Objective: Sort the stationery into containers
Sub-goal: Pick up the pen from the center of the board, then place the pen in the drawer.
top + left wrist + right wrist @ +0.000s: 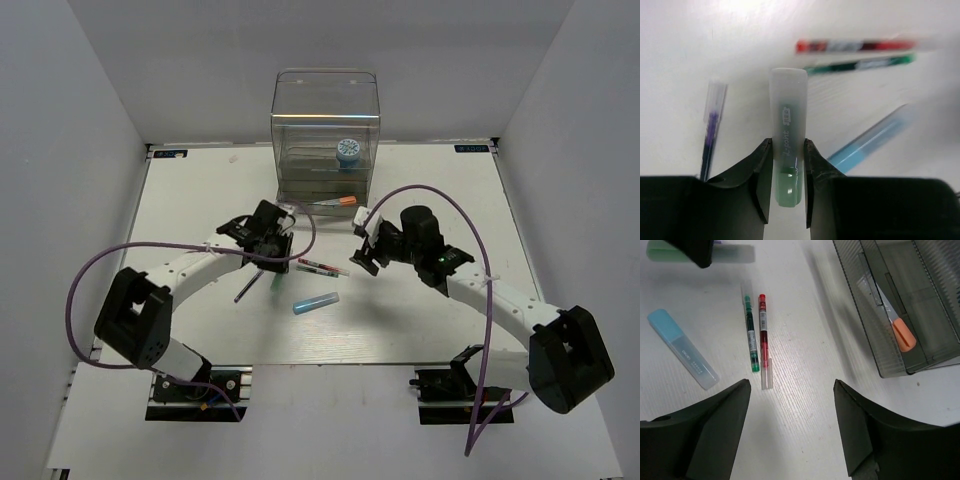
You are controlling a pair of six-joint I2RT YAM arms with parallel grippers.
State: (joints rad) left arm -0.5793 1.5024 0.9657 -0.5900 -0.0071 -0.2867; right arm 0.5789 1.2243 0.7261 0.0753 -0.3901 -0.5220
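organiser (325,110): was clear, glossy plastic
tabletop (805,390): looked white, matt, finely grained
green marker (787,125): had frosted translucent plastic cap
light blue marker (684,350): showed same frosted plastic

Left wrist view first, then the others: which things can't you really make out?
Left wrist view: dark pen and light blue marker, near ends hidden behind the left gripper holding the green marker; red pen, print blurred.
Right wrist view: orange-tipped pen, body dim through the tinted drawer.
Top view: blue-white roll, too small, behind the organiser wall; its level is unclear.
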